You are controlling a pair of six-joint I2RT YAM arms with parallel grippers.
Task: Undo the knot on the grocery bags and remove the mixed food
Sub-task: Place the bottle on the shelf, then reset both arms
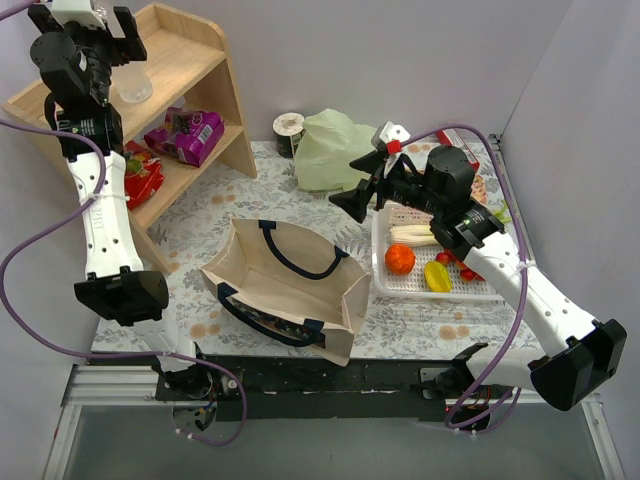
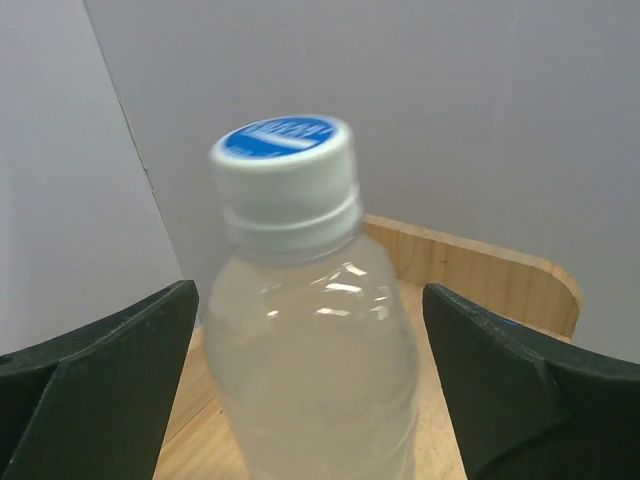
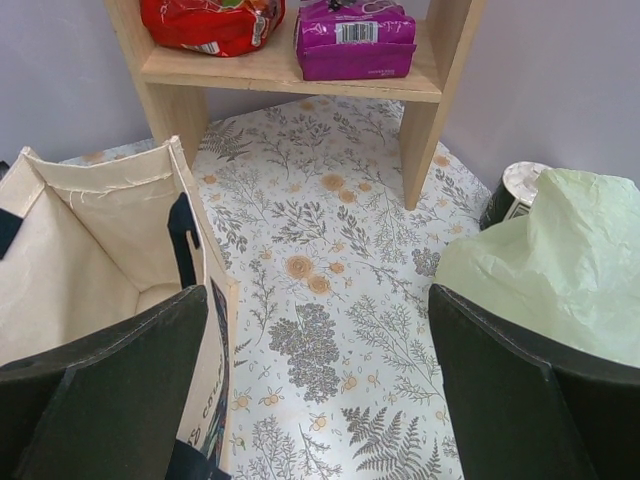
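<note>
floral table (image 1: 232,200) w/ tote (image 1: 262,268), green bag (image 1: 330,150), basket (image 1: 402,286), shelf (image 1: 190,60), tape (image 1: 289,128)

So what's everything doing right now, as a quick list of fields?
Left gripper: open, fingers either side of the clear bottle on the wooden shelf, not touching it
Right gripper: open, empty, above the table between tote and green bag
Tote: mouth open, nothing visible inside
Green bag: crumpled near the back wall; knot not visible
Basket: orange fruit, yellow pepper, strawberries
Lower board: red packet, purple packet
</note>
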